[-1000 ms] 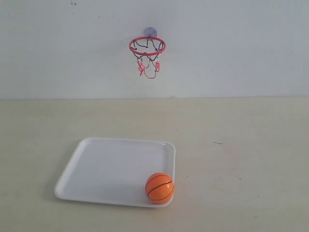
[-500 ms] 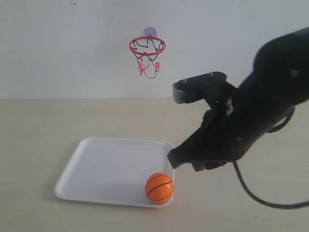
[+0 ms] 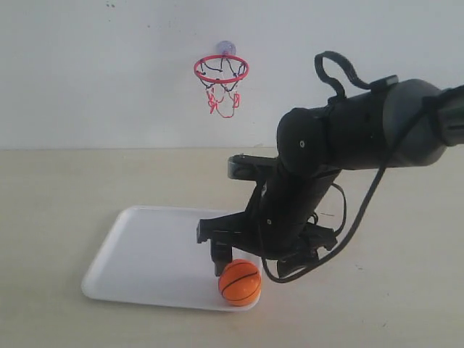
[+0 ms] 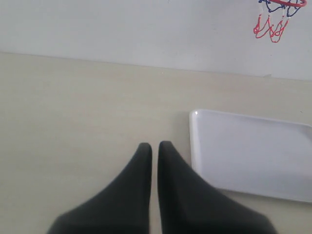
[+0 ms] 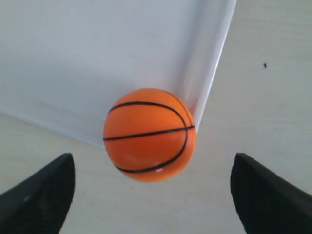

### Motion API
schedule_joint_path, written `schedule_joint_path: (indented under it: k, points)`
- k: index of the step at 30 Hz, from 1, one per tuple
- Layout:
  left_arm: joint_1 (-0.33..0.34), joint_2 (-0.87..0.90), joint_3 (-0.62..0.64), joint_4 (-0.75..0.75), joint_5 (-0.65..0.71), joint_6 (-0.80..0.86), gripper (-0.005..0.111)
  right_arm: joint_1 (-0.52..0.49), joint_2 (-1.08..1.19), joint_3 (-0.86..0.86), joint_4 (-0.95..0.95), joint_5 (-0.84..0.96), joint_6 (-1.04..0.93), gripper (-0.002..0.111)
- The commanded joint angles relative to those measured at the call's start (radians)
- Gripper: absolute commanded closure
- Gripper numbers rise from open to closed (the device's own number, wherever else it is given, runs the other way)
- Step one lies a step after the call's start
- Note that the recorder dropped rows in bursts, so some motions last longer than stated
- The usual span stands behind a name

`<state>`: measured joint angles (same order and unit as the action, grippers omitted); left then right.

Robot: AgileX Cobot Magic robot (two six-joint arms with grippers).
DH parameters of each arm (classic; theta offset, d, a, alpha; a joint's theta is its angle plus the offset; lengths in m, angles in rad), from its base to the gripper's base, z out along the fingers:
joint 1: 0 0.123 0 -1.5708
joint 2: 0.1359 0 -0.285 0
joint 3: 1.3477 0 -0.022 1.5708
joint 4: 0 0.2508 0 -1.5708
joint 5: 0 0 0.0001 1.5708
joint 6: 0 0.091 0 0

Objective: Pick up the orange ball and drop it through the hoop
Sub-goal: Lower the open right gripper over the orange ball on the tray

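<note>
The orange ball [image 3: 240, 282] lies in the near right corner of a white tray [image 3: 145, 254], against its rim. My right gripper [image 3: 254, 267] hangs open just over it, one finger on each side, not touching. In the right wrist view the ball [image 5: 149, 134] sits ahead of the wide-open right gripper [image 5: 153, 163], in the corner of the tray [image 5: 97, 58]. The hoop [image 3: 221, 69], with its red ring and net, is stuck on the back wall by a suction cup. My left gripper [image 4: 154, 146] is shut and empty over the bare table beside the tray [image 4: 253, 156]; it is out of the exterior view.
The right arm [image 3: 348, 138] and its cable arch over the table right of the tray. The white wall stands behind the beige table [image 3: 58, 188]. The net of the hoop [image 4: 272, 24] shows at the edge of the left wrist view.
The right arm came in from the right and dropped to the ball, its open fingers now on either side of it. Ball, tray and hoop have not moved.
</note>
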<state>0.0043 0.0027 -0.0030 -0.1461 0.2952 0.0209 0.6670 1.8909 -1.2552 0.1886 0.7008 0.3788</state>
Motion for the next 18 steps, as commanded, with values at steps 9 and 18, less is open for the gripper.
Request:
schedule_joint_path:
  k: [9, 18]
  points:
    - [-0.004, -0.003, 0.003, 0.008, 0.0, -0.006, 0.103, 0.002, 0.081, -0.07, 0.038, -0.015, -0.021, 0.027]
    - [-0.004, -0.003, 0.003, 0.008, 0.0, -0.006, 0.103, 0.002, 0.125, -0.083, 0.031, 0.024, -0.029, 0.027]
